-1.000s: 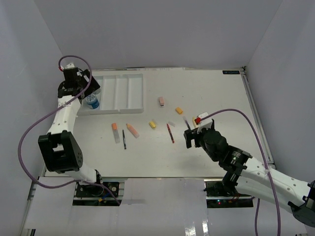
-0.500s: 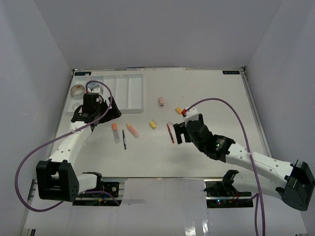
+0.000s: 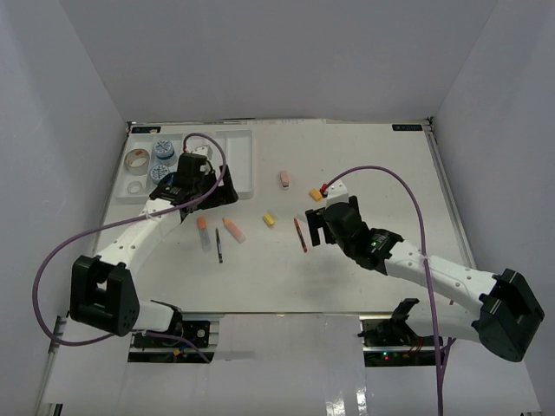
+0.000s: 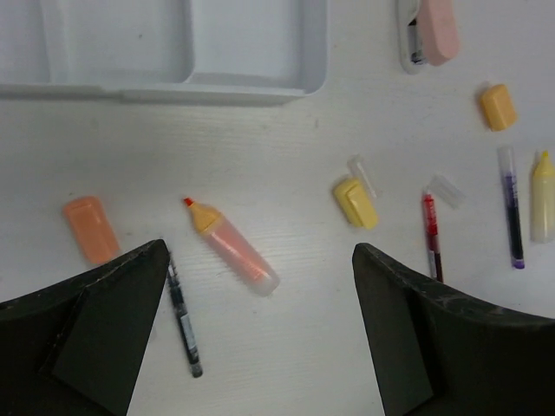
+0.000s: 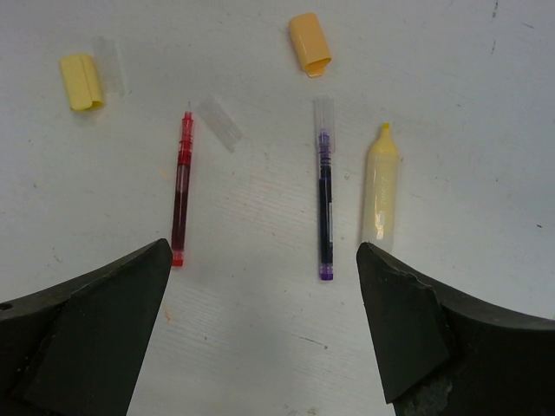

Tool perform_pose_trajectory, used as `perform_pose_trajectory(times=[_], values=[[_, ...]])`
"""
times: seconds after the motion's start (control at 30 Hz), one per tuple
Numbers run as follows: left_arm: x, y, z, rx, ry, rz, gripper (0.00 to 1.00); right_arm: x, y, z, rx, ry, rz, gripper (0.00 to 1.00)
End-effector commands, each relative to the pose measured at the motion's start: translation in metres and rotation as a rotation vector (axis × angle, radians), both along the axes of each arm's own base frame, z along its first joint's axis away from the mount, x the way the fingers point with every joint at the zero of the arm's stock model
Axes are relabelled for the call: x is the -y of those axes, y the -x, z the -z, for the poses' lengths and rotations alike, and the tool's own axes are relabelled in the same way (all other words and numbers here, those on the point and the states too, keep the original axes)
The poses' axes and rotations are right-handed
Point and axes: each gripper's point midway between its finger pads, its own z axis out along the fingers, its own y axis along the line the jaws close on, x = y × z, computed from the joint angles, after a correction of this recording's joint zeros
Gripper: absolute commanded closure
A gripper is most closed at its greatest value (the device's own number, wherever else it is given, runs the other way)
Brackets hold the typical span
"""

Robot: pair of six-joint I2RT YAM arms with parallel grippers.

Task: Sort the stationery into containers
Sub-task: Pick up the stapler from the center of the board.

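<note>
Left pincer [image 4: 260, 251] — jaws spread wide, nothing held. It hangs over the white bench [image 4: 286, 347], just in front of the white shallow plastic tray with long compartments [image 4: 217, 90]. Between its fingers lie an uncapped orange highlighter marker [image 4: 231, 243] and a thin dark pen [image 4: 184, 317]. A capped orange marker [image 4: 90, 229] lies off to one side, and a yellow cap [image 4: 355, 202] lies nearer the right finger.

Right pincer [image 5: 264, 250] — jaws wide apart, nothing held. Below it lie a thin red pen [image 5: 180, 199], a clear-barrelled pen with purple ink [image 5: 324, 204] and a pale yellow marker [image 5: 381, 194]. The three are roughly parallel and do not touch. An orange cap [image 5: 310, 42] lies beyond them.

In the overhead view, two blue-and-white round tubs [image 3: 163, 150] and a tape roll [image 3: 136, 159] sit at the tray's left end. A small pink item [image 3: 284, 178], possibly an eraser, rests on the bench to the right of the tray, apart from it.
</note>
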Motion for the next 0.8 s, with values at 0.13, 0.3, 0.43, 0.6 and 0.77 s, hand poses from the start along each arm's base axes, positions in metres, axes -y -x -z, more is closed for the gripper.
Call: perform_pose_trajectory(times=[0.13,0.3,0.43,0.6,0.77], values=[[0.069,-0.044,-0.014,0.024,-0.039,-0.02,0.02,0.004,0.001,-0.01,0.062,-0.082,-0.006,0.07],[0.115,-0.083,-0.018,0.073,-0.065,-0.042,0.02,0.016,0.007,-0.001,0.079,-0.072,-0.001,0.07],[0.144,-0.11,-0.004,0.07,-0.082,-0.034,0.02,0.026,0.012,0.006,0.097,-0.06,-0.001,0.08],[0.161,-0.137,0.016,0.075,-0.132,-0.042,0.07,0.022,0.017,0.0,0.135,-0.126,-0.038,0.08],[0.173,-0.157,0.042,0.066,-0.163,-0.049,0.13,0.021,0.017,0.004,0.137,-0.113,-0.059,0.08]])
